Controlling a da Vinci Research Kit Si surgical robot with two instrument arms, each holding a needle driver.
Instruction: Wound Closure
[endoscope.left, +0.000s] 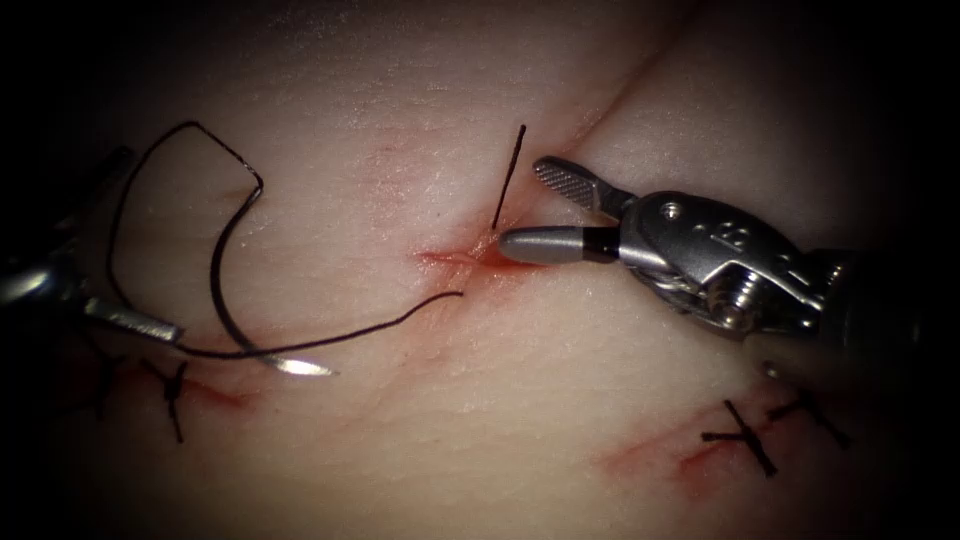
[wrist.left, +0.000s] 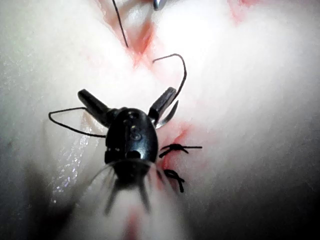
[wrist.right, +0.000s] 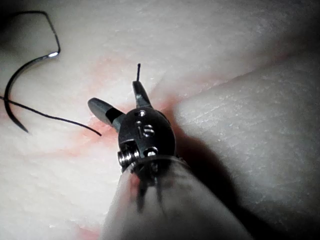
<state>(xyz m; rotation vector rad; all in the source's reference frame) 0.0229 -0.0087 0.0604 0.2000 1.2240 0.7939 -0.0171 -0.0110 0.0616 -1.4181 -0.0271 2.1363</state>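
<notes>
Steel and curved, the needle (endoscope.left: 232, 290) lies on the tissue (endoscope.left: 400, 440) to the left of the cut (endoscope.left: 462, 257), out of the flesh along all of its length that shows, its bright point (endoscope.left: 305, 367) toward the near side. Neither tool holds it. Black thread (endoscope.left: 150, 160) runs from its far end in a loop to the left, and another strand (endoscope.left: 370, 332) crosses the needle's lower curve and ends loose just left of the cut. A short cut end of thread (endoscope.left: 508, 175) stands up from the cut's far side.

At the cut, the right tool (endoscope.left: 545, 215) has its jaws apart and holds nothing; the near jaw's tip rests at the red fluid (endoscope.left: 490, 262) in the cut, and the far jaw points up and left beside the standing thread end.

On the left, the left tool (wrist.left: 127, 102) also has its jaws spread wide and empty; one jaw lies close beside the needle's curve.

Tied knots (endoscope.left: 172, 385) sit on a near-left cut, and two more knots (endoscope.left: 745, 437) on a near-right one.
</notes>
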